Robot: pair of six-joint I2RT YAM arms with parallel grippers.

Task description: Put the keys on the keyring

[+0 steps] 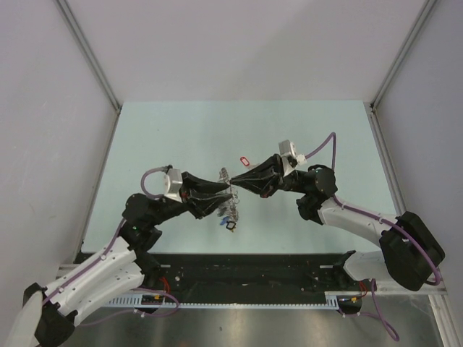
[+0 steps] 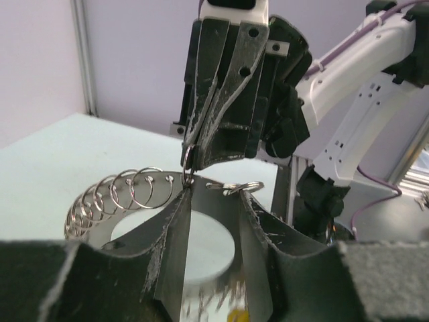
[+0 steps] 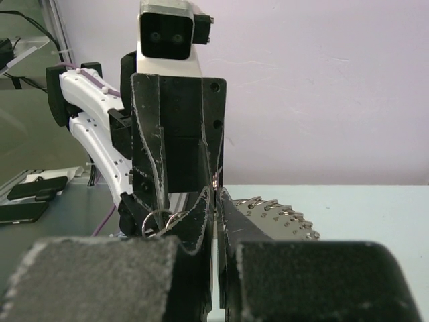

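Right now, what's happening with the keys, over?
Left jaws part open at keyring; right jaws pinch a small ring on it. Red-tagged key lies apart on table. Nothing seen blocking.

The right gripper has its fingers pressed almost together on a thin metal edge, tip to tip with the left gripper. The keyring, its rim lined with small loops, juts rightward above the pale table.
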